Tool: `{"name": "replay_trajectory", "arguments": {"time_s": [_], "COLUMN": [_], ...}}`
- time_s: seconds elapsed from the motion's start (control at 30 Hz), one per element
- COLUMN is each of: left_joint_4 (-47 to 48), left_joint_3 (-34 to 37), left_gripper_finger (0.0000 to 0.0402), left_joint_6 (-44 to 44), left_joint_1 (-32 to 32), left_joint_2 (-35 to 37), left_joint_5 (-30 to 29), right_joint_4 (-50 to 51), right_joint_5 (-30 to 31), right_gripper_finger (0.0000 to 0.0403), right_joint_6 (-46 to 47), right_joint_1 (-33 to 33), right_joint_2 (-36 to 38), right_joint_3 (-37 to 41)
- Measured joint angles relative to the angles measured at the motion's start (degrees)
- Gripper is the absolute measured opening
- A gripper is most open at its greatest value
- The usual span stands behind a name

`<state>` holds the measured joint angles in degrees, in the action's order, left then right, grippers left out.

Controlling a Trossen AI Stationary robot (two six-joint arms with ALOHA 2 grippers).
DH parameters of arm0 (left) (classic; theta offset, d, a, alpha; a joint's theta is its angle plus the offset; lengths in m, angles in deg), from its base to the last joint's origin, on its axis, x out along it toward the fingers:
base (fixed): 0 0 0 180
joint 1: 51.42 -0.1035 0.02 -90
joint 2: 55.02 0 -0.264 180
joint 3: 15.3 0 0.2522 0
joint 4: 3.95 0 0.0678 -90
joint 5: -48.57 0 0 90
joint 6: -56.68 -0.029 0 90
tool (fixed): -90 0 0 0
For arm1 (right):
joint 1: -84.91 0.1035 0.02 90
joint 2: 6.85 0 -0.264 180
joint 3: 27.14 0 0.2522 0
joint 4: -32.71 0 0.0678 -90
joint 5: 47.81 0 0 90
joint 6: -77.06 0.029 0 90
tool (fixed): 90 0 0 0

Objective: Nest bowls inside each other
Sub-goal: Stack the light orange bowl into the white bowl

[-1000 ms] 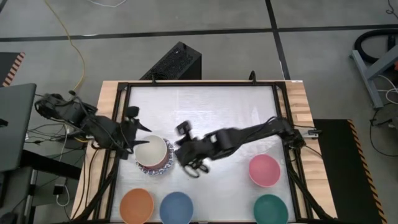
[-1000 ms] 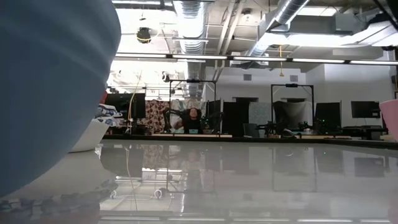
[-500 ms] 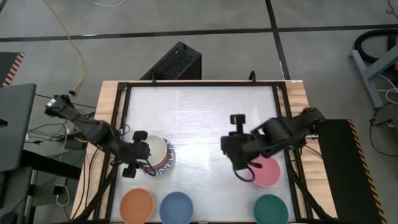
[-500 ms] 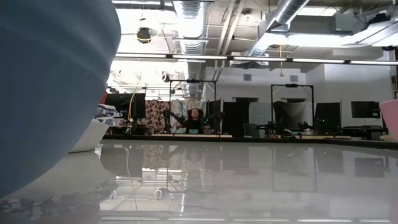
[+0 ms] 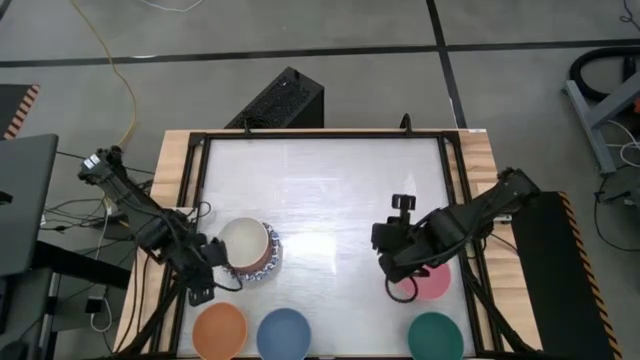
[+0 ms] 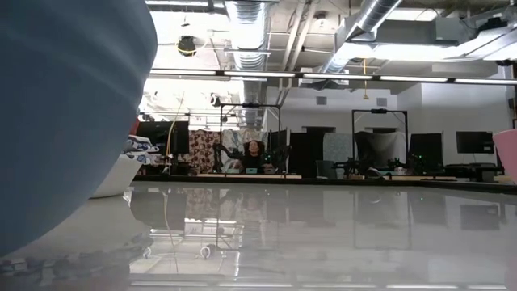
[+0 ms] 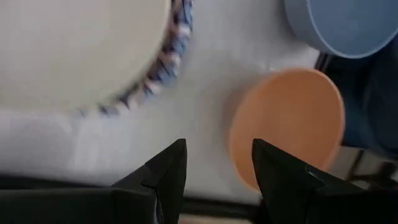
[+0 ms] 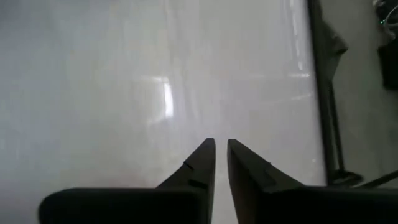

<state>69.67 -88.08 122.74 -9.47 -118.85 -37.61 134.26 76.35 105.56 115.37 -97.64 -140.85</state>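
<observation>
Bowl stack (image 5: 250, 250) upright, mouths up; right claw (image 5: 400, 287) over bare table.

Probably a robotics lab: exposed ceiling ducts (image 6: 250, 32), rows of monitors (image 6: 472, 142), metal test frames (image 6: 250, 133) behind.

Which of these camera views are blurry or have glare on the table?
High view: a bright glare patch on the white table. Low view: the blue bowl looms out of focus and the tabletop mirrors the ceiling lights. Left wrist view: the stacked bowls and orange bowl look soft.
</observation>
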Motion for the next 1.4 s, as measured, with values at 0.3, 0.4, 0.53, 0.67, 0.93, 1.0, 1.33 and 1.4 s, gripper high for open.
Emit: {"name": "replay_trajectory", "arguments": {"time_s": [0.3, 0.4, 0.53, 0.67, 0.93, 1.0, 1.33, 1.4], "left_joint_4": [0.75, 0.01, -0.03, -0.44, -3.03, -5.24, -7.98, -7.72], "left_joint_3": [0.00, 0.00, 0.00, -0.02, -0.04, -0.04, -0.04, -0.04], "left_gripper_finger": [0.0171, 0.0171, 0.0171, 0.0171, 0.0171, 0.0173, 0.0234, 0.0249], "left_joint_6": [19.59, 23.92, 23.83, 22.98, 17.20, 15.04, 13.48, 12.92], "left_joint_1": [6.81, 9.23, 12.21, 15.15, 17.36, 17.34, 17.30, 17.09], "left_joint_2": [0.00, 0.00, 0.00, -0.24, -7.83, -10.26, -17.95, -18.03], "left_joint_5": [0.19, -1.94, -9.67, -15.57, -16.28, -16.31, -10.77, -10.59], "right_joint_4": [-6.27, -9.03, -13.04, -14.65, -16.16, -17.05, -17.87, -18.19], "right_joint_5": [-1.57, -2.62, -2.95, -4.05, -4.38, -4.33, -4.38, -4.35], "right_gripper_finger": [0.0116, 0.0128, 0.0139, 0.0142, 0.0141, 0.0141, 0.0141, 0.0141], "right_joint_6": [-1.77, -4.03, -7.16, -8.96, -8.96, -9.19, -9.32, -9.44], "right_joint_1": [-1.42, -1.78, -1.84, -1.86, -2.12, -2.19, -2.19, -2.19], "right_joint_2": [-0.05, -0.08, -0.08, -0.08, -0.08, -0.08, -0.08, -0.08], "right_joint_3": [9.72, 10.27, 10.28, 10.28, 10.28, 10.28, 10.28, 10.28]}}
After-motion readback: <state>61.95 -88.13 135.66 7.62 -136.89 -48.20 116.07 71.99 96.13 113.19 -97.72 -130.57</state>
